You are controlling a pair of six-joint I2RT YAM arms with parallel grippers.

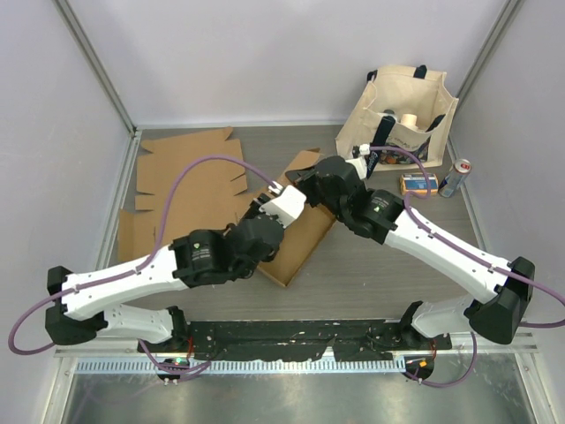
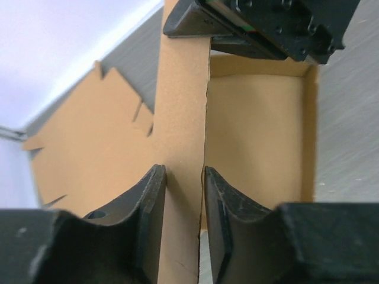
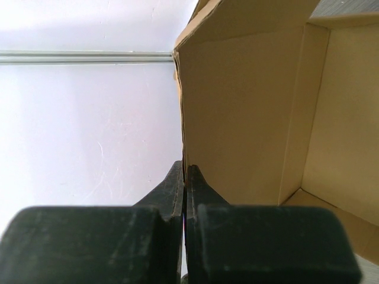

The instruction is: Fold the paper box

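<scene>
The half-formed paper box (image 1: 300, 243) sits mid-tabletop (image 1: 380, 274) between both arms. The left end effector (image 2: 185, 201) is closing on one upright wall. The right end effector (image 3: 185, 183) is clamped tight on the same wall's thin edge.

From above, the left arm (image 1: 212, 256) and right arm (image 1: 380, 212) cover the middle of the paper box (image 1: 300, 247) and hide where their fingers meet it. What fills the tote bag (image 1: 388, 102) is too small to tell, as is the can's (image 1: 455, 178) print. Both wrist views cut the box off at their edges.
</scene>
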